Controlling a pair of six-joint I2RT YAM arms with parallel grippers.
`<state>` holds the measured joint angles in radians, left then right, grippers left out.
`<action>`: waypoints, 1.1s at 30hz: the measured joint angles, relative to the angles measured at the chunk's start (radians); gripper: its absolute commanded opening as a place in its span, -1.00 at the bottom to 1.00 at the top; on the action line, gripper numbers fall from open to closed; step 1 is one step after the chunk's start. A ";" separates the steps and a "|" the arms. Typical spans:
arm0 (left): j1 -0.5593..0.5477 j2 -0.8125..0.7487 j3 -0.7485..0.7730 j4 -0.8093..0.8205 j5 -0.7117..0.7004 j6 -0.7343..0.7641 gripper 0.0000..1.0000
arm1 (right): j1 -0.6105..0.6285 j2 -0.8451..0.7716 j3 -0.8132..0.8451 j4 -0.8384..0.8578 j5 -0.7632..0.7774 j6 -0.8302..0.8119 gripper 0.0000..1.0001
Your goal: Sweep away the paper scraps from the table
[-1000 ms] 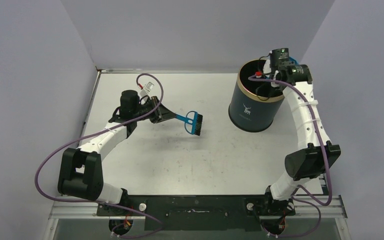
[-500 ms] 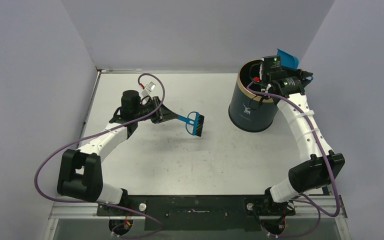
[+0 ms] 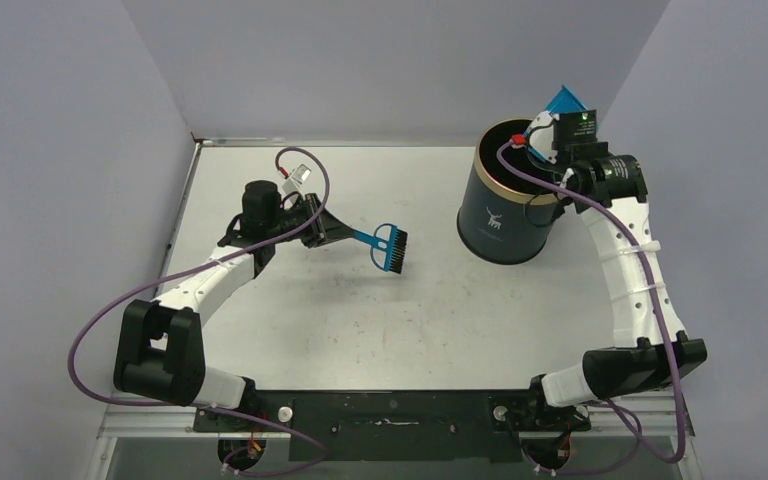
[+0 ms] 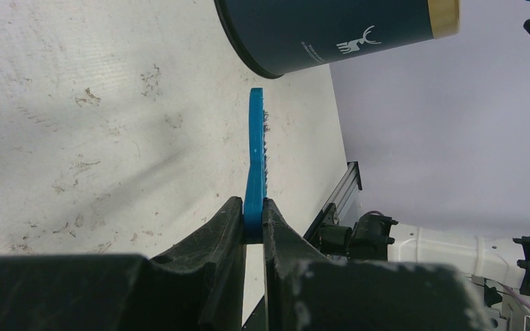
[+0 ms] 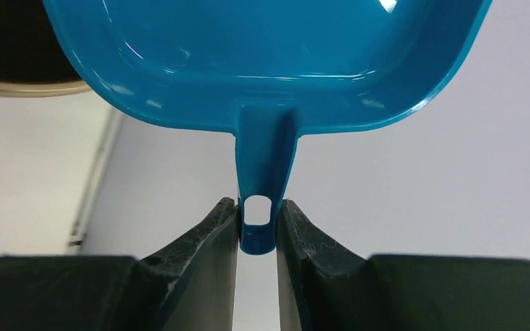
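No paper scraps show on the white table (image 3: pixel 360 320); only faint dark scuffs. My left gripper (image 3: pixel 345 233) is shut on the handle of the blue hand brush (image 3: pixel 390 247), also in the left wrist view (image 4: pixel 256 148), held over the table's middle, black bristles toward the right side. My right gripper (image 5: pixel 256 222) is shut on the handle of the blue dustpan (image 5: pixel 262 62). In the top view the dustpan (image 3: pixel 564 101) is raised behind the far rim of the dark bin (image 3: pixel 508 205); what is inside the bin is hidden.
The dark blue round bin with a gold rim and a white deer mark stands at the table's back right, also in the left wrist view (image 4: pixel 331 31). Grey walls close in on the back and both sides. A black rail (image 3: pixel 390 412) runs along the near edge.
My right arm has turned the dustpan and moved it a little, behind the bin's far rim. The left arm and brush have barely moved.
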<state>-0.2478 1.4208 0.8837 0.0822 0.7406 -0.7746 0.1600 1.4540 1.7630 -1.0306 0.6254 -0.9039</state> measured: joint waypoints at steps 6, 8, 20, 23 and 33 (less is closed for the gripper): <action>0.000 0.000 0.000 -0.010 -0.007 0.011 -1.00 | 0.039 -0.092 -0.034 -0.100 -0.285 0.134 -0.89; 0.000 0.000 0.000 -0.016 -0.008 0.016 -1.00 | 0.053 -0.123 -0.066 -0.135 -0.385 0.151 -0.89; -0.002 -0.001 -0.005 -0.009 0.017 -0.023 -1.00 | 0.131 -0.221 -0.595 -0.230 -0.853 0.135 -0.89; -0.002 -0.014 -0.039 0.009 0.028 -0.045 -1.00 | 0.150 -0.245 -0.751 -0.175 -0.846 0.149 -0.89; 0.000 -0.018 -0.169 0.044 0.056 -0.086 -1.00 | 0.175 -0.170 -0.983 0.127 -0.759 0.266 -0.83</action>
<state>-0.2481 1.4029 0.7151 0.1265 0.7971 -0.8608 0.3355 1.2842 0.7799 -0.9039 -0.1337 -0.6380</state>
